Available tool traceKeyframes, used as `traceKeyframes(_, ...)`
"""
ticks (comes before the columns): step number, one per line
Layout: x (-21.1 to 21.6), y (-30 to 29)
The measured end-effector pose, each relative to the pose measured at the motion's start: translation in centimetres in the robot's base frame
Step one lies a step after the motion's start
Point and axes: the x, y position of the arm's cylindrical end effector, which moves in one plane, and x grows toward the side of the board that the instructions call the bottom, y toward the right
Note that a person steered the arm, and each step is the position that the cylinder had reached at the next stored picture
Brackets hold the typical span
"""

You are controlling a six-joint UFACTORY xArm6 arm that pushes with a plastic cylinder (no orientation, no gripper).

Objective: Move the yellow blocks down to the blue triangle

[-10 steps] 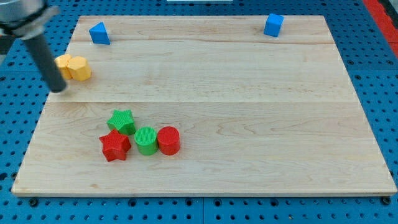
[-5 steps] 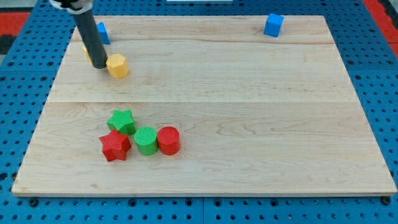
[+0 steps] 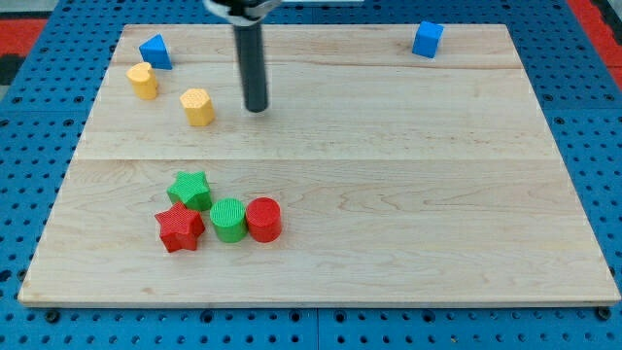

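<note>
Tip (image 3: 257,108) touches nothing, just right of yellow hexagon (image 3: 198,107); no pincer on this rod. Yellow heart (image 3: 143,82) stands upright, just below blue triangle (image 3: 155,52), whose apex points up. Yellows are apart.

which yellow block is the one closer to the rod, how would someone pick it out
Start at the wooden board and go to its upper-left corner, where the blue triangle sits. Two yellow blocks lie below it. The one you want is the yellow block further towards the view's right and lower, just left of my tip with a gap between them; the other yellow block sits nearer the triangle.
</note>
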Motion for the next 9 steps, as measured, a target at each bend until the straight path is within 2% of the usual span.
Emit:
traceKeyframes(1, -0.8, -6.6)
traceKeyframes(2, -0.3, -8.6)
traceKeyframes(3, 4.7, -4.8)
traceKeyframes(4, 5.3, -8.8)
traceKeyframes(5, 3.1, -12.2)
traceKeyframes(6, 0.3, -12.2)
traceKeyframes(7, 0.1, -11.8)
traceKeyframes(8, 0.1, -3.7)
traceKeyframes(9, -0.4, 10.3)
